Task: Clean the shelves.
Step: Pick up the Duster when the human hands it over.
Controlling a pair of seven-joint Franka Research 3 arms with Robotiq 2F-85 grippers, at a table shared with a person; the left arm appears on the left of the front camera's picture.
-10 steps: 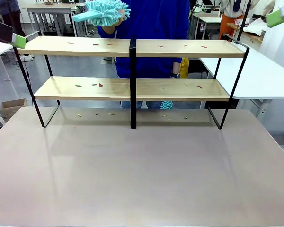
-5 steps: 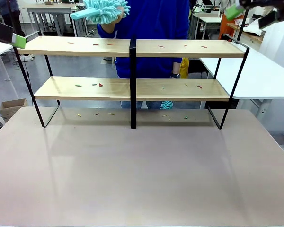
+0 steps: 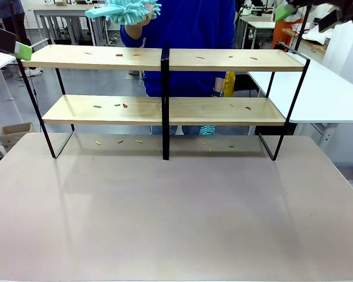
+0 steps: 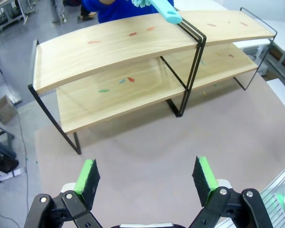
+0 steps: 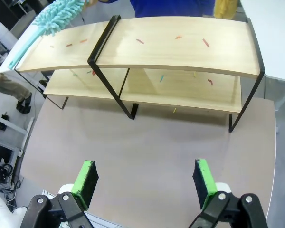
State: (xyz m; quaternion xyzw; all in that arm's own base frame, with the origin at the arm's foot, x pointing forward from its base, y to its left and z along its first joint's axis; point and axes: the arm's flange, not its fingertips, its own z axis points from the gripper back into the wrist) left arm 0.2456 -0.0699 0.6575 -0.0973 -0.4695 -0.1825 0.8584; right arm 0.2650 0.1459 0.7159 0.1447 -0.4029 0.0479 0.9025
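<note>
Well beyond left fingers and right fingers stand the shelves.

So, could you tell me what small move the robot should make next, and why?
Probably ease the open left claw toward the handle of the duster. The person holds it above the shelves with the handle pointing toward that side, and coloured scraps litter both boards.
</note>
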